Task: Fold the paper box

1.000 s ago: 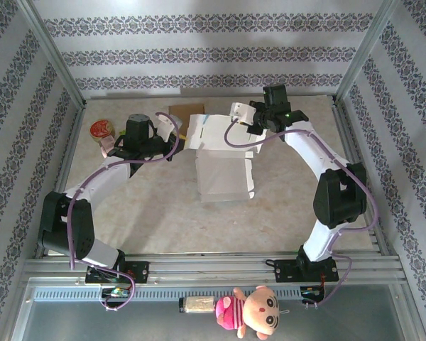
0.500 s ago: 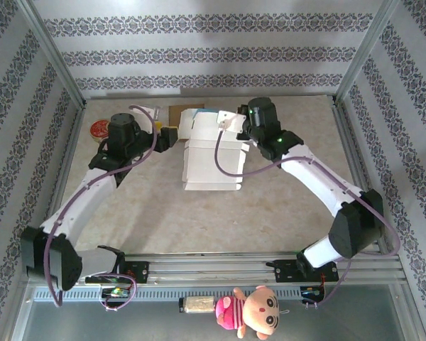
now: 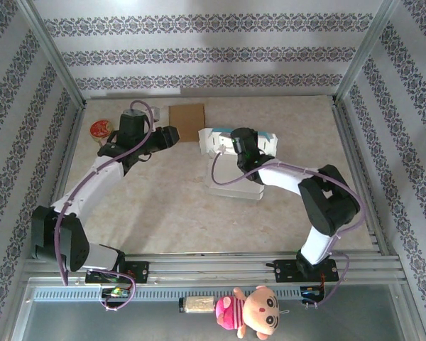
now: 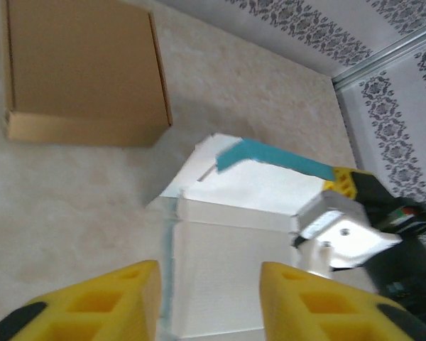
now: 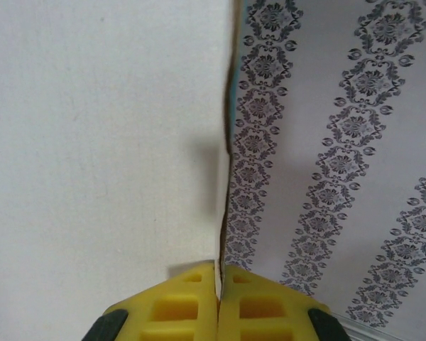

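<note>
We see the paper box point(image 3: 233, 186) just beyond the middle of the tabletop point(image 3: 163, 206), toward the far edge. Our right gripper point(image 5: 219, 275) is clenched on its thin white edge; our left gripper point(image 4: 207, 278) stands parted, grasping nothing, near the brown cardboard box point(image 3: 187, 114) at the far edge.

Your cell is closed on three sides by white paper with bands of dark floral pattern: far wall point(image 3: 213, 50), left wall point(image 3: 14, 92), right wall point(image 3: 412, 99). Bare metal posts point(image 3: 53, 53) stand at the far corners. The surface point(image 3: 163, 206) is beige and mottled like stone, evenly lit, with soft shadows. An aluminium rail point(image 3: 213, 266) runs along its near edge, with a grey ledge point(image 3: 64, 312) nearer still.
</note>
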Controlling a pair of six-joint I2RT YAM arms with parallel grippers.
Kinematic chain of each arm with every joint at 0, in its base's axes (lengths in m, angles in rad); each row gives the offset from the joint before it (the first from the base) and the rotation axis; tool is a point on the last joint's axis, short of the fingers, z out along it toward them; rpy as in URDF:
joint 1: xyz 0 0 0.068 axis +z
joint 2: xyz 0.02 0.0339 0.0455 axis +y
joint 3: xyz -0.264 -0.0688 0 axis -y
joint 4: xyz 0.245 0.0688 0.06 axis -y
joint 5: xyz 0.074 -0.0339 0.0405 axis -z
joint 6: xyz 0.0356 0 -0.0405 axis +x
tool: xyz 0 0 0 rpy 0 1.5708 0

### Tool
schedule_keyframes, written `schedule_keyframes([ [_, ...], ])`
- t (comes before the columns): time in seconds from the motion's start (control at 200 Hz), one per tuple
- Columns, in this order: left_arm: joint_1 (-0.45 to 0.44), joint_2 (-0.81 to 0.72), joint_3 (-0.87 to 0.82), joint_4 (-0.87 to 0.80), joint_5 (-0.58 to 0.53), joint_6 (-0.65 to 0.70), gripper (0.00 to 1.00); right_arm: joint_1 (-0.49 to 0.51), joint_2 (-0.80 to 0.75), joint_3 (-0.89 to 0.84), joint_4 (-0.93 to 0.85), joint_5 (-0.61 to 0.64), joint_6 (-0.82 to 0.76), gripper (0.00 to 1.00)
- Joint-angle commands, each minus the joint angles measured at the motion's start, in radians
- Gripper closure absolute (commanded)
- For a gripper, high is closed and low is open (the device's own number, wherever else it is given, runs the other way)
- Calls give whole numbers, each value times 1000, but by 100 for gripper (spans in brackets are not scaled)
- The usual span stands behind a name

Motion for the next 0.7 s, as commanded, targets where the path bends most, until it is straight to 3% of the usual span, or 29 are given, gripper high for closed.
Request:
schedule_keyframes([
  [0.0, -44, 31, 39, 37, 50, -132, 64, 22, 49, -34, 197, 77, -36, 96],
  [0.165, -80, 111, 44, 107, 39, -227, 78, 49, 82, -55, 270, 95, -56, 95],
  [0.28, -87, 188, 74, 189, 33, -239, 81, 62, 74, -53, 271, 97, -56, 95],
  [0.425, -88, 302, 163, 217, 36, -222, 70, 74, 58, -55, 277, 100, -81, 94],
  [0.695, -88, 424, 231, 248, 33, -195, 65, 91, 40, -58, 276, 106, -90, 94],
])
